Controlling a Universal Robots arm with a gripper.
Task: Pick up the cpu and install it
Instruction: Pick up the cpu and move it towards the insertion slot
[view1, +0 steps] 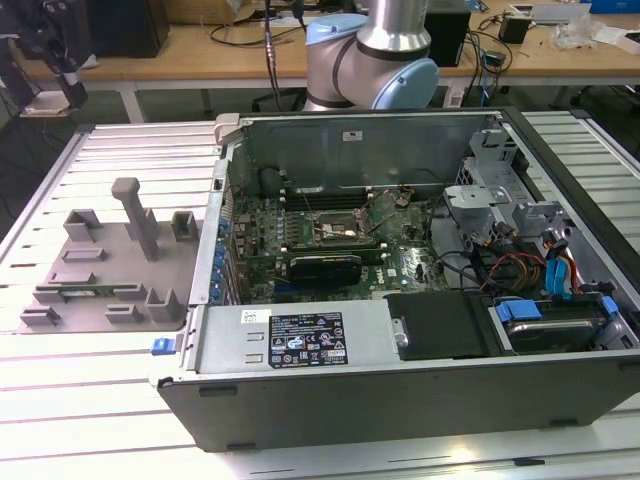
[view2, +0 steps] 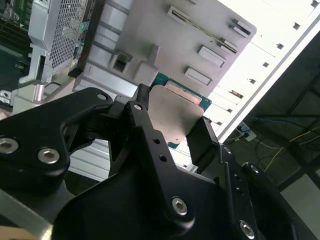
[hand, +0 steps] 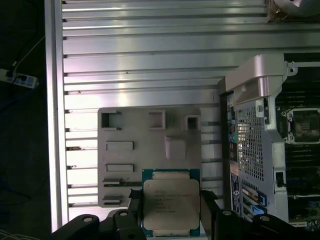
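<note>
Claw (hand: 171, 212) is closed on the cpu (hand: 171, 200), with one of the fingers (hand: 207, 210) on each of two opposite edges. The chip hangs over the grey tray (hand: 150, 150), apparently lifted off it, just beside the outer wall of the case (hand: 250, 125).

In the exterior view the tray (view1: 100, 285) sits at the exterior view's left. The socket (view1: 335, 232) is mid-frame, down inside the case.

Risks as I see them:
- It's an edge-only grip on a thin part. Hard black fingers on a smooth rim could let it slip or twist.
- Any tilt or rotation in the grip would land it skewed on the socket, and that could bend pins.
- The case wall and brackets stand between tray and socket, so a low pass could clip them.

Materials:
- cpu: matte silver lid with rounded corners on a green board.
- Tray: dull grey plastic with slots and posts.
- Table (hand: 150, 50): ribbed bright aluminium.
- Case: sheet steel with a perforated grille.
</note>
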